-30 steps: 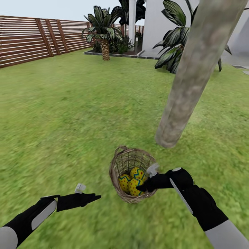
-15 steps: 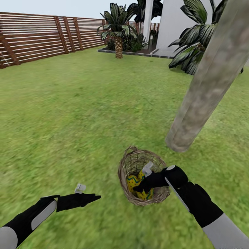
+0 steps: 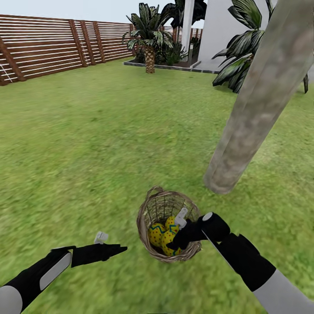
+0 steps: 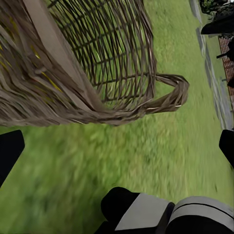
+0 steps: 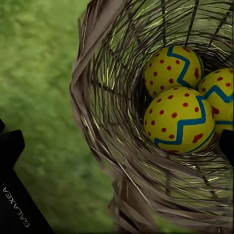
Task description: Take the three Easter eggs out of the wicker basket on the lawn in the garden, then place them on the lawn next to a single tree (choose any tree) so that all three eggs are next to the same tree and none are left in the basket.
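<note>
Reaching into the small brown woven-twig basket on the mottled green lawn beside the grey-brown trunk, the right hand is poised, seemingly spread wide, over three yellow red-dotted eggs; closing on one is called for next.

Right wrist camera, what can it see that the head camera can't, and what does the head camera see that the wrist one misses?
The right wrist view alone shows the eggs close enough to read red dots and blue zigzags on the nearest Easter egg, plus the weave inside the basket wall.

The head view alone shows the tree trunk just beyond the basket, the wooden fence, a palm, and the left gripper hovering over grass.

Both show the wicker basket with three eggs inside, and the lawn.
</note>
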### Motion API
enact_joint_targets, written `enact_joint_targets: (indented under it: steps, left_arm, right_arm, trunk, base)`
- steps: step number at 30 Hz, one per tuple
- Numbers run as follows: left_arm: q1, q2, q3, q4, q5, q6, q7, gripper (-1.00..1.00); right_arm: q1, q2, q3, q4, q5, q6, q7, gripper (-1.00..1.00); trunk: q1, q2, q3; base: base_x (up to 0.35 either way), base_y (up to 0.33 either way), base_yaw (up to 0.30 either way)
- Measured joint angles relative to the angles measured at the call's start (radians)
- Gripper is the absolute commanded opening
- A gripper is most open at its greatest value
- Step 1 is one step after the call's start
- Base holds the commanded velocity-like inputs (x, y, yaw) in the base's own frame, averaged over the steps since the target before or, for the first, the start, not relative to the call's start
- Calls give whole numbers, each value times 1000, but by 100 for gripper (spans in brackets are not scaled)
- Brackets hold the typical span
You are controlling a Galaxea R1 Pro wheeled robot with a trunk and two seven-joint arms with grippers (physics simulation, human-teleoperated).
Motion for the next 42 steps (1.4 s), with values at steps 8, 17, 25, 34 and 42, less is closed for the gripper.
enact_joint_targets:
  steps: [8, 17, 25, 34, 42]
  left_arm:
    - [0, -1, 0, 0, 0, 0, 0, 100]
    - [0, -1, 0, 0, 0, 0, 0, 100]
    - [0, 2, 0, 0, 0, 0, 0, 100]
    - [0, 5, 0, 0, 0, 0, -1, 100]
    - [0, 7, 0, 0, 1, 0, 0, 100]
  right_arm:
    - [0, 0, 11, 0, 134, -36, 73, 100]
    - [0, 6, 12, 0, 184, -68, 117, 100]
    - [0, 9, 14, -1, 184, -75, 221, 100]
    - [0, 9, 13, 0, 186, -75, 269, 100]
    - [0, 9, 16, 0, 188, -75, 269, 100]
  trunk:
    - [0, 0, 0]
    - [0, 0, 0]
    - [0, 0, 0]
    - [0, 0, 0]
    - [0, 0, 0]
  base:
    - [-1, -5, 0]
    - [0, -143, 0]
    - [53, 37, 0]
    - [52, 29, 0]
    - [111, 0, 0]
